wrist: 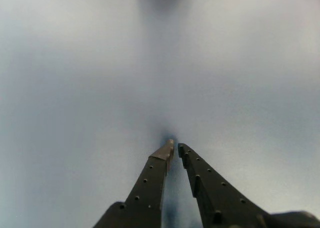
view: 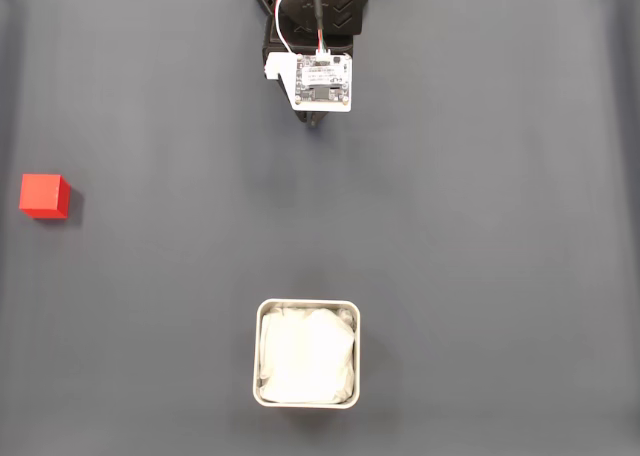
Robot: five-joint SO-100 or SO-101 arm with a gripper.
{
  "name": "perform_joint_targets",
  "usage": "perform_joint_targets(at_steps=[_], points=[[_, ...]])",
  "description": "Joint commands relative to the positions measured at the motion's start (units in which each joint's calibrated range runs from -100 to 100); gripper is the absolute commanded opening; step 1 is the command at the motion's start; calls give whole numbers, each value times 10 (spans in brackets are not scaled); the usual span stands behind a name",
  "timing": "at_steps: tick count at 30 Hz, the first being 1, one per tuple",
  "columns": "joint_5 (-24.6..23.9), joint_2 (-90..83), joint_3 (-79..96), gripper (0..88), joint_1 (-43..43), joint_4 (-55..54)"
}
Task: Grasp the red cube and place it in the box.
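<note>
The red cube (view: pixel 45 196) rests on the dark grey mat at the far left of the fixed view. The box (view: pixel 306 306), pale-rimmed and lined with crumpled white paper, stands at the bottom centre. My arm with its white circuit board sits at the top centre, and my gripper (view: pixel 316 122) pokes out just below the board, far from both cube and box. In the wrist view the two black fingers (wrist: pixel 150 180) meet at their tips, so my gripper (wrist: pixel 175 148) is shut with nothing held, close over bare mat.
The grey mat (view: pixel 480 216) covers the whole work surface, with its far edge along the top of the fixed view beside the arm's base (view: pixel 312 11).
</note>
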Motion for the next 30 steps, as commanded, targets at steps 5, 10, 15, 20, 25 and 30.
perform_joint_targets(at_steps=[5, 10, 15, 20, 25, 30], points=[[4, 1, 5, 0, 6, 13], [5, 1, 5, 0, 6, 14], [5, 1, 5, 0, 4, 14], [5, 1, 5, 0, 4, 14], [8, 1, 5, 0, 3, 14], [6, 4, -27, 0, 7, -36]])
